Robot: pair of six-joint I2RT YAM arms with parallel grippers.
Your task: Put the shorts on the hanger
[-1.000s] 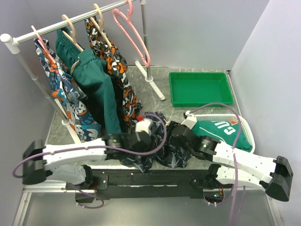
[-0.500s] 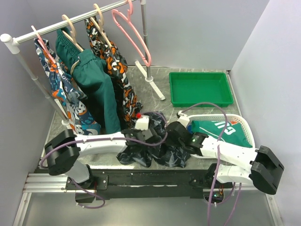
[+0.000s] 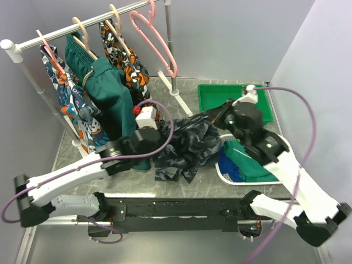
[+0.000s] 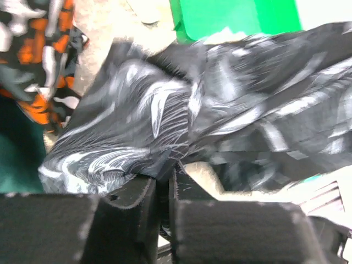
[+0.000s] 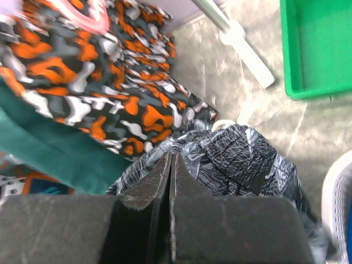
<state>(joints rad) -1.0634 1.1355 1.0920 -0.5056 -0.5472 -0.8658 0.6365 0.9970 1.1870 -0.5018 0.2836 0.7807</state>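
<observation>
Because the dark navy-grey shorts with pale leafy print [image 3: 184, 147] are soft, light and limp, they sag in folds over mid-desk, strung between both hands. The left hand [image 4: 165, 179] is pressed together on a fold at their left; the right hand [image 5: 170, 158] pinches their far right edge. The waistband looks the firmest hold for reaching the large pink plastic hanger [image 3: 173, 70] on the far rail. The green tray [image 3: 231, 102] shows a bare floor; the white basket [image 3: 221, 171] holds a green garment [image 3: 247, 165].
</observation>
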